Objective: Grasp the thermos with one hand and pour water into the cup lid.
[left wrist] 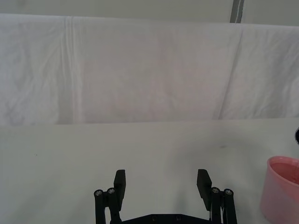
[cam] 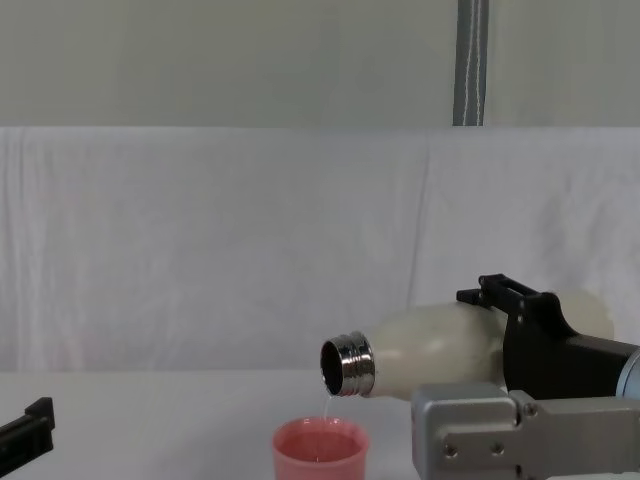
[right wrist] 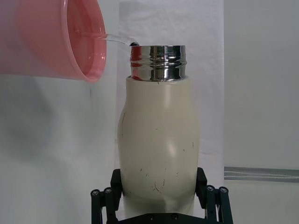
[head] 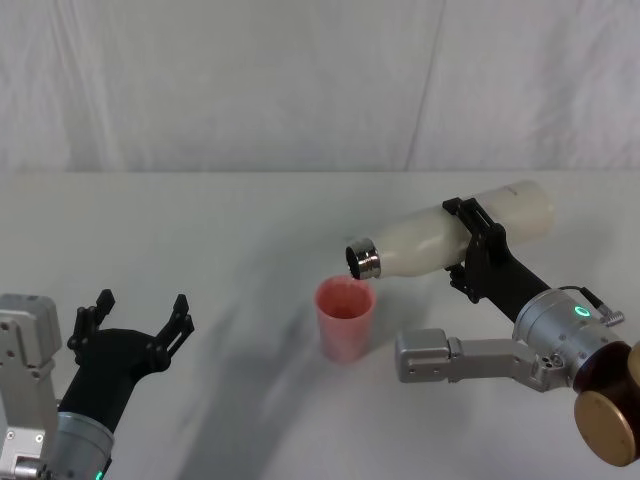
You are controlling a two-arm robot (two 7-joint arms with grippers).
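My right gripper (head: 478,250) is shut on the cream-white thermos (head: 450,234), which lies tipped almost level with its steel neck (head: 363,260) just above the pink cup lid (head: 345,318). In the chest view a thin stream of water falls from the thermos (cam: 430,348) neck into the cup lid (cam: 320,452). The right wrist view shows the thermos (right wrist: 158,154) between the black fingers (right wrist: 211,205) and water running into the cup lid (right wrist: 56,39). My left gripper (head: 140,318) hangs open at the near left, well apart from the cup lid (left wrist: 282,192).
A white cloth hangs as a backdrop behind the bare white table. The right arm's grey body (head: 450,358) reaches in low beside the cup lid on its right.
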